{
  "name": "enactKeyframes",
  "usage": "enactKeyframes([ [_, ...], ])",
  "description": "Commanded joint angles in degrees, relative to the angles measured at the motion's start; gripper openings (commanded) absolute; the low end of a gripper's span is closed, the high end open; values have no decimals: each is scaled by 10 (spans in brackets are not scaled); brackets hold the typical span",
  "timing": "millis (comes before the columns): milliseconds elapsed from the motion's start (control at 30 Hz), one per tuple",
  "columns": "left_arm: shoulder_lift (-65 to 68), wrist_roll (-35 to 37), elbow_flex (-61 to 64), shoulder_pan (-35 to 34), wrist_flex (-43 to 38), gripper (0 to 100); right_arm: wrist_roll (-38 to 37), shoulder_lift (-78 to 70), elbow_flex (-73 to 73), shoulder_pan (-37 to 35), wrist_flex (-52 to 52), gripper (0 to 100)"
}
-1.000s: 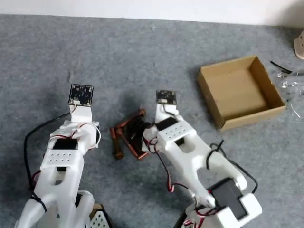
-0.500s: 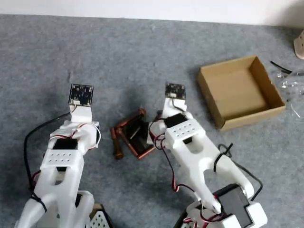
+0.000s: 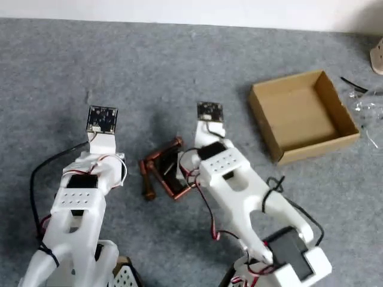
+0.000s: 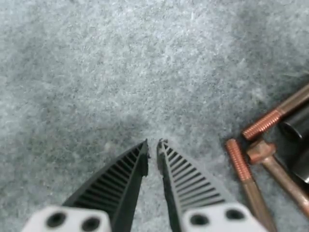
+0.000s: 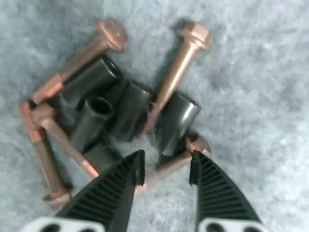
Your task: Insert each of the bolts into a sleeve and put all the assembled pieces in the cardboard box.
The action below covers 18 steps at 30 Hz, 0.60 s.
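Several copper bolts (image 3: 157,178) and black sleeves (image 3: 169,167) lie in a heap on the grey carpet between the two arms. In the right wrist view the bolts (image 5: 178,67) and sleeves (image 5: 130,110) are tangled together, and my right gripper (image 5: 166,166) stands open just above them, its fingers either side of a bolt and the end of a sleeve (image 5: 177,121). My left gripper (image 4: 152,145) is shut with nothing in it, over bare carpet beside the heap's bolts (image 4: 251,159). The cardboard box (image 3: 304,115) stands open at the right.
Clear plastic and a black cable (image 3: 362,98) lie beyond the box at the right edge. A pale object (image 3: 377,57) sits at the far right. Grey carpet (image 3: 149,72) stretches free behind the arms.
The right arm swung a little toward the box half a second ago and has come back over the heap. Some bolts and sleeves shifted slightly. The left arm has kept still.
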<state>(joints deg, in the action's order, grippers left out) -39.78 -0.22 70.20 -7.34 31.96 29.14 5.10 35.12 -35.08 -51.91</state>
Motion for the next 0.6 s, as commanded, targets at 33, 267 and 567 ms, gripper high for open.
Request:
enactKeyframes([
  [33, 0, 4, -11, -4, -14, 56, 11, -70, -44, 1, -6, 144],
  [267, 0, 4, -11, -4, -13, 56, 18, -87, -45, 26, -6, 142],
  [567, 0, 4, -11, -4, -13, 56, 17, -88, -44, 63, -6, 141],
])
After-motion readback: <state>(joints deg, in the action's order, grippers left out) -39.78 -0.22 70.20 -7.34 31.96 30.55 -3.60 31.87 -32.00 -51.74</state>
